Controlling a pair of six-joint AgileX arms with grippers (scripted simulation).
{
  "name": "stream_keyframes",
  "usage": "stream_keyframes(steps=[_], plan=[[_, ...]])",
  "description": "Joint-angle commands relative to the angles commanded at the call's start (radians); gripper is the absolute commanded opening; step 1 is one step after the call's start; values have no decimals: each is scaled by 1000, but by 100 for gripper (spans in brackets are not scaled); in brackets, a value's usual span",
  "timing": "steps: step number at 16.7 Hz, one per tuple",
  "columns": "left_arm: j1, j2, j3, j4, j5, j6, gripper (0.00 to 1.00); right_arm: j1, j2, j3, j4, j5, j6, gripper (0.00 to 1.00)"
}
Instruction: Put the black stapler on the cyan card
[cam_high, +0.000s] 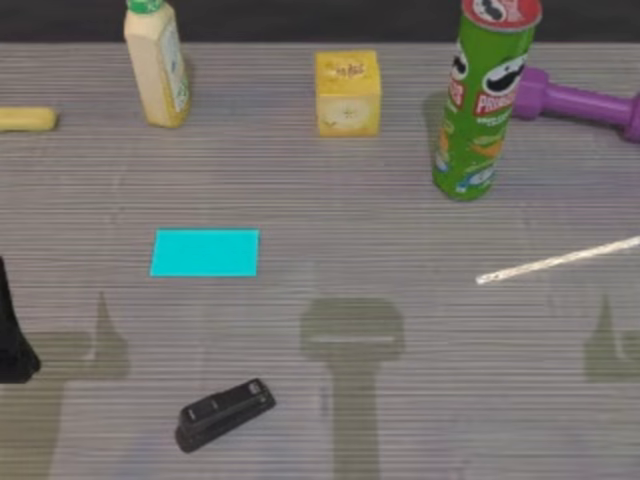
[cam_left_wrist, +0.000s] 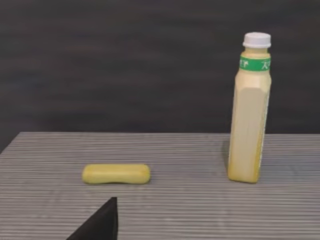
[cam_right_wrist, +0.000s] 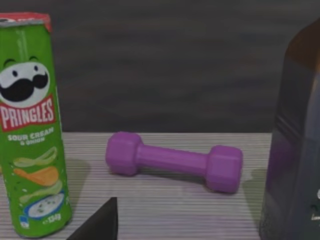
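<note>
The black stapler (cam_high: 225, 412) lies on the table near the front edge, left of centre, tilted with one end toward the right. The cyan card (cam_high: 205, 252) lies flat farther back, above the stapler and apart from it, with nothing on it. My left gripper (cam_high: 12, 345) is at the table's left edge, left of both and touching neither. Only a black tip of it (cam_left_wrist: 100, 225) shows in the left wrist view. My right gripper (cam_right_wrist: 100, 225) shows only as a black tip in the right wrist view; it is outside the top view.
Along the back stand a cream bottle (cam_high: 158, 62), a yellow box (cam_high: 348, 92), a green Pringles can (cam_high: 482, 100) and a purple dumbbell (cam_high: 585, 102). A yellow capsule (cam_high: 27, 119) lies at the far left. A white stick (cam_high: 555, 262) lies at the right. A dark bottle (cam_right_wrist: 295, 150) stands close to the right wrist.
</note>
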Motion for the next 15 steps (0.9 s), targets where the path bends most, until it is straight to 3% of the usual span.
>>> stream_keyframes(steps=[6,15], plan=[[-57,107,98,-87,2,29,100,0,0,0,0,0,0,100],[-354,876,618,-583,-4,192,100,0,0,0,0,0,0,100]])
